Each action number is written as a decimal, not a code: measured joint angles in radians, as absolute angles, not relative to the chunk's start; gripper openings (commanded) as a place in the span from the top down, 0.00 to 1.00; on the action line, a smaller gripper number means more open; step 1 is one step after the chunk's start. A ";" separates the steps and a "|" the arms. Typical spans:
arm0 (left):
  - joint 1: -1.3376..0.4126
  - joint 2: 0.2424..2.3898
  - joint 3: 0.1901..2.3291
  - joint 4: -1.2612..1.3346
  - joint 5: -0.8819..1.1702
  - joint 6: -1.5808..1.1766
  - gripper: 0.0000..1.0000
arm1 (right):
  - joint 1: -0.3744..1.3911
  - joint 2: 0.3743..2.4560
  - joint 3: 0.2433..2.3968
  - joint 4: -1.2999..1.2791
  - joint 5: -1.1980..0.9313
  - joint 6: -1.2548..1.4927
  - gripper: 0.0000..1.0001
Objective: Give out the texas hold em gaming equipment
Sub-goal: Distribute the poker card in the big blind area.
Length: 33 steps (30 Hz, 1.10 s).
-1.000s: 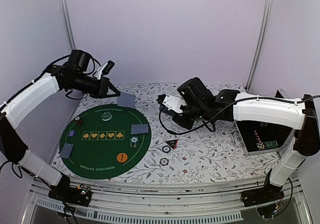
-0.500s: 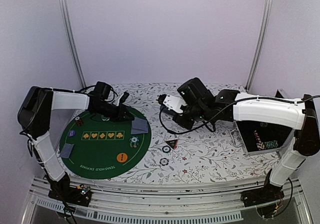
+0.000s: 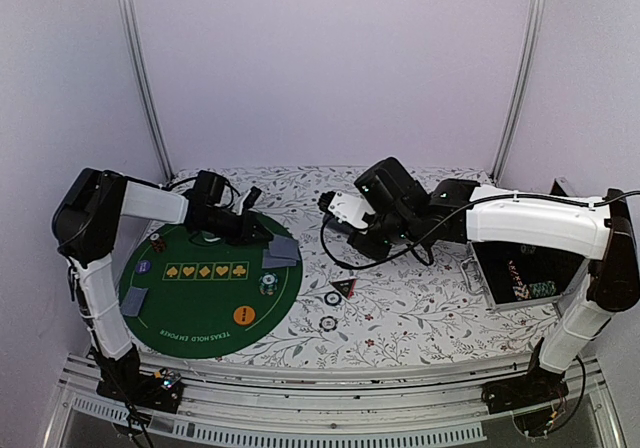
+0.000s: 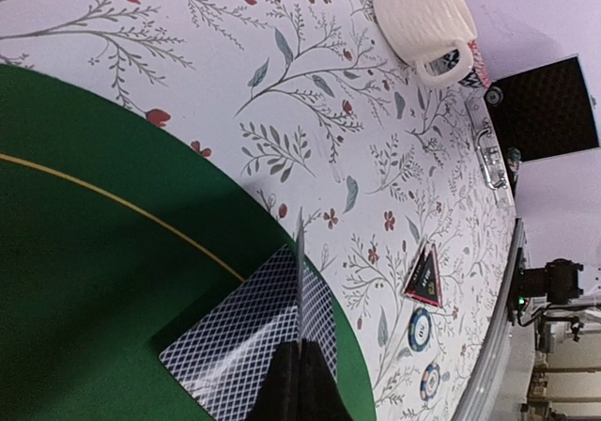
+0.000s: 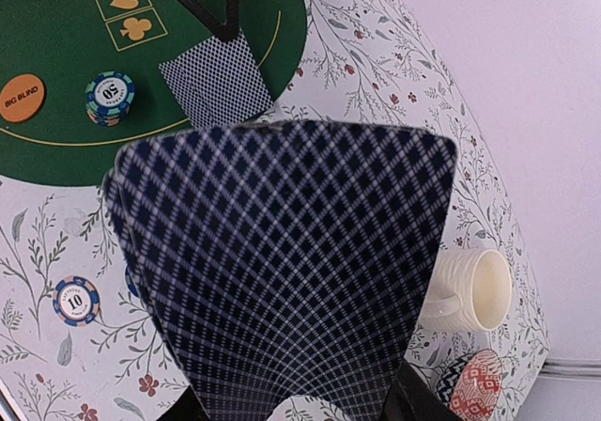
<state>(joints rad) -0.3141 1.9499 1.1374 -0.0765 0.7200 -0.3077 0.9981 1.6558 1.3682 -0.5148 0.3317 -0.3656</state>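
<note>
The left gripper (image 4: 300, 376) sits low over the right rim of the green mat (image 3: 190, 298), its jaws pinched fully together. In the left wrist view a thin pale line rises from between them. It looks like a held card (image 4: 299, 252) seen edge-on, though the angle makes that hard to confirm. Directly beneath it a flat card (image 4: 230, 346) lies face down, partly over the mat's edge. So the spot for a release is straight down from the jaws, and the left arm is much the nearer one to it. The right gripper (image 3: 340, 213) hangs well apart, above the bare desk (image 3: 420, 308) to the mat's right. Its jaws are narrow, gripping a pack of cards (image 5: 282, 271).
</note>
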 measured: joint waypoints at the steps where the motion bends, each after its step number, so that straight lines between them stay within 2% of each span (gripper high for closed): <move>1: -0.310 1.950 1.135 -0.071 0.722 -0.307 1.00 | 0.998 1.656 1.368 -0.516 0.332 -0.364 0.56; 17: -0.271 1.997 1.114 -0.088 0.756 -0.278 1.00 | 0.998 1.656 1.368 -0.516 0.332 -0.357 0.56; 24: -0.271 2.000 1.114 -0.102 0.749 -0.267 0.77 | 0.998 1.656 1.368 -0.516 0.332 -0.357 0.56; 28: -0.271 2.000 1.114 -0.119 0.744 -0.258 0.72 | 0.998 1.656 1.368 -0.516 0.332 -0.358 0.56; 33: -0.271 1.988 1.118 -0.176 0.694 -0.243 0.59 | 0.998 1.656 1.368 -0.517 0.332 -0.358 0.55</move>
<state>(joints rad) -0.2707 1.9884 1.1183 -0.1764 0.6941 -0.2428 0.9981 1.6558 1.3682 -0.5167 0.3317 -0.3576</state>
